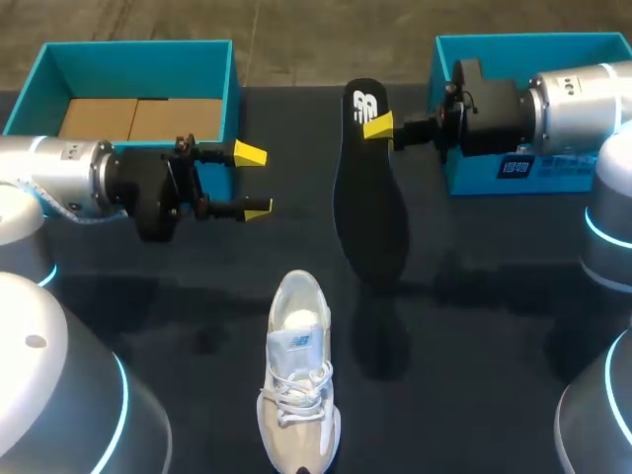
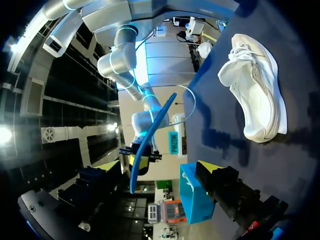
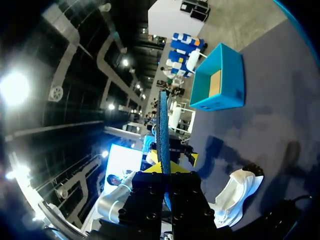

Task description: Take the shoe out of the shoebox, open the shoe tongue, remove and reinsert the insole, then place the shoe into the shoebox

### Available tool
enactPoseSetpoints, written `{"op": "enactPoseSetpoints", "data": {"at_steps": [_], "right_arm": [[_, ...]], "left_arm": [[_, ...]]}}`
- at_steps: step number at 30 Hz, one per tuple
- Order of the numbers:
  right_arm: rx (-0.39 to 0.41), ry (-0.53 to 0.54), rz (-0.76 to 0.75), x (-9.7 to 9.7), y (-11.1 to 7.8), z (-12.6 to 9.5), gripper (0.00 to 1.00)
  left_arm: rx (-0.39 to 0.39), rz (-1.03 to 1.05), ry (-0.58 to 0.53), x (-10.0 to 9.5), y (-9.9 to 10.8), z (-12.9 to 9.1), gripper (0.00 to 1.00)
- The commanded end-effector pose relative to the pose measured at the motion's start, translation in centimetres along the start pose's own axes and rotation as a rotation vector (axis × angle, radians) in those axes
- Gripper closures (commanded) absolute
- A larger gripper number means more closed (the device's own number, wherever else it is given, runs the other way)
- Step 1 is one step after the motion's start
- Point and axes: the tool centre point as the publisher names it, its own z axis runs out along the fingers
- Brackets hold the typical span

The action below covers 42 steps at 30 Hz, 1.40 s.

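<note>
A black insole (image 1: pixel 370 188) hangs above the table's middle, heel end up, with my right gripper (image 1: pixel 380 126) shut on its upper edge. In the right wrist view the insole (image 3: pixel 163 130) shows edge-on, rising from between the shut fingers of that gripper (image 3: pixel 167 176). The white shoe (image 1: pixel 296 380) lies on the table below it, toe toward the front edge. My left gripper (image 1: pixel 254 181) hangs open and empty left of the insole, in front of the teal shoebox (image 1: pixel 212 59). From the left wrist, the insole (image 2: pixel 150 140) is ahead of the open gripper (image 2: pixel 157 172), with the shoe (image 2: pixel 255 90) off to one side.
A second teal box (image 1: pixel 464 59) stands at the back right, partly behind my right arm; it also shows as a teal box (image 2: pixel 195 197) in the left wrist view. The shoebox's inside shows brown cardboard (image 1: pixel 138 118). The dark table (image 1: pixel 474 296) spreads around the shoe.
</note>
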Motion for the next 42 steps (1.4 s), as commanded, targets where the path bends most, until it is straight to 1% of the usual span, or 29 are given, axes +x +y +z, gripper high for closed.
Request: {"op": "enactPoseSetpoints", "data": {"at_steps": [1,8,13,39,42], "right_arm": [[0.014,0.008,0.037,-1.5,1.1,1.6,1.0],[0.03,0.017,0.108,-3.5,2.1,3.4,1.0],[0.033,0.01,0.125,-4.0,2.7,4.0,1.0],[0.033,0.01,0.125,-4.0,2.7,4.0,1.0],[0.033,0.01,0.125,-4.0,2.7,4.0,1.0]], "left_arm": [[-0.003,0.002,-0.001,0.0,-0.1,0.0,0.0],[-0.003,0.002,-0.001,0.0,-0.1,0.0,0.0],[-0.003,0.002,-0.001,0.0,-0.1,0.0,0.0],[-0.003,0.002,-0.001,0.0,-0.1,0.0,0.0],[-0.006,-0.013,0.0,0.9,0.1,0.5,0.0]]}}
